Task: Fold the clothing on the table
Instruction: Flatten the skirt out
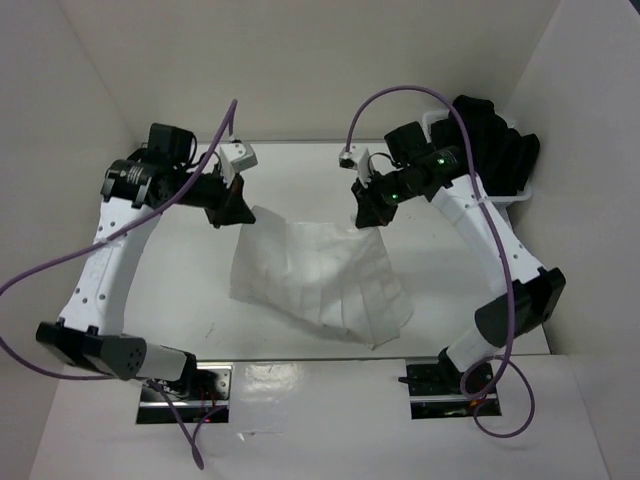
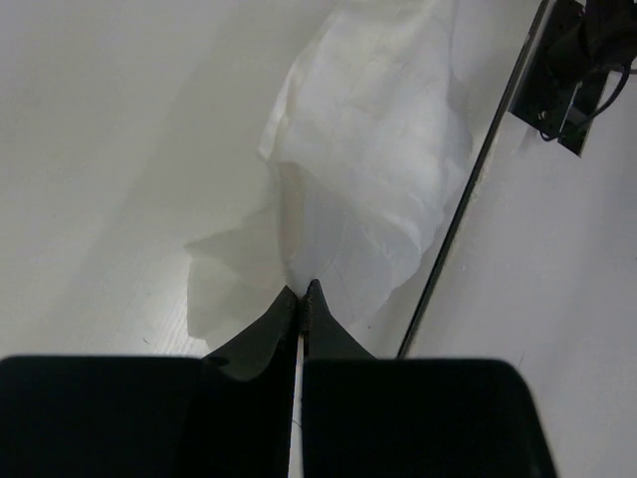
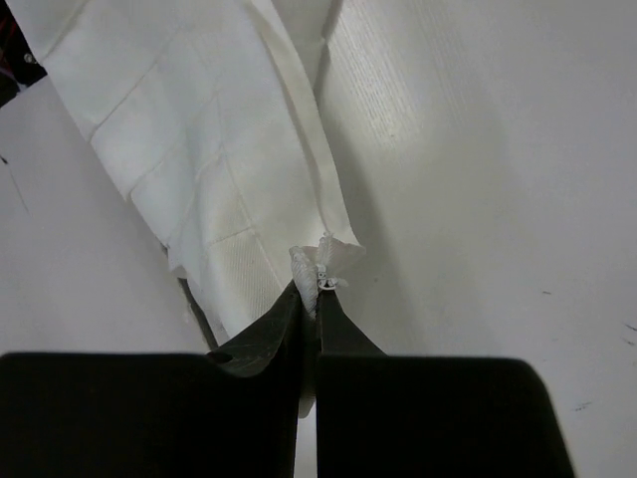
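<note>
White walls box in the white table (image 1: 300, 165). From where I stand, the clothing (image 1: 315, 275) hangs above its middle, between the two arms, a pale pleated fan widening toward the near edge. A heap of black garments (image 1: 495, 140) sits in the far right corner behind the right arm, apart from the white piece.

Both claws are clenched on the clothing. The left gripper (image 1: 232, 208) pinches the far left corner; in its wrist view the jaws meet on a thin edge of fabric, which rises off the surface there and throws a soft shadow. The right gripper (image 1: 368, 215) pinches the far right corner, and its own camera shows a small bunched seam end caught between the tips. I see a tiny fitting there, too small to name. The far edge runs between the two grips, while the wide hem end hangs above the table.

I judge the cloth very light and limp. It is thin enough to crease wherever it is bent, and it should drape and drag rather than hold a shape. The pleats run lengthwise and should guide a fold along their lines. Corners and seamed edges look like the safest places to hold, since the cloth is doubled there. A pinch in the open middle would likely gather loose pleats and could slip.
</note>
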### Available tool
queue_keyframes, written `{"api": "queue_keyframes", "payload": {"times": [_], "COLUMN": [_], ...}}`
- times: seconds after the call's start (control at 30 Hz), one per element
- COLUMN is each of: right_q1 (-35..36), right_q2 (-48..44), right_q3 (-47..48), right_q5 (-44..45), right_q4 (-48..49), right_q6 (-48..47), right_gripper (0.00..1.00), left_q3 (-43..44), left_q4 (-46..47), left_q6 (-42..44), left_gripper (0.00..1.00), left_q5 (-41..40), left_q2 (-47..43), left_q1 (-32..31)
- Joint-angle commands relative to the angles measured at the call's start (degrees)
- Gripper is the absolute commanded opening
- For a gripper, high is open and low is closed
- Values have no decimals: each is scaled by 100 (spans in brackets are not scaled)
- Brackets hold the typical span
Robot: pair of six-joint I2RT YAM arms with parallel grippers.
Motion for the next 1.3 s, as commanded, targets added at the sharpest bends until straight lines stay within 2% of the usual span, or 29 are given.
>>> {"api": "queue_keyframes", "payload": {"times": [0.0, 0.07, 0.2, 0.3, 0.53, 0.67, 0.8, 0.97, 1.27], "right_q1": [-14, -14, -14, -14, -14, -154, -419, -419, -471], "right_q2": [389, 749, 1058, 944, 611, 479, 189, -303, -559], "right_q3": [366, 716, 1219, 1404, 1949, 2195, 2266, 2204, 1940], "right_q5": [17, 17, 236, 613, 1895, 2223, 1951, 1013, 44], "right_q4": [379, 379, 598, 1035, 1661, 1890, 1829, 1294, 581], "right_q6": [-74, -74, 84, 391, 1041, 1331, 1307, 789, 155], "right_gripper": [0, 0, 0, 0, 0, 0, 0, 0, 0], "left_q3": [869, 1247, 1363, 1546, 2294, 2365, 2662, 2716, 2321], "left_q4": [-91, -144, 312, 847, 1025, 1340, 1237, 604, 102], "left_q6": [286, 286, -56, -355, -750, -917, -901, -225, 154], "left_gripper": [0, 0, 0, 0, 0, 0, 0, 0, 0], "left_q5": [391, 286, -83, -505, -1199, -1402, -1166, -280, 750], "left_q2": [706, 1076, 1228, 1228, 1167, 956, 754, 298, -73], "left_q1": [-3, -3, -56, -56, -56, -3, 147, 427, 744]}}
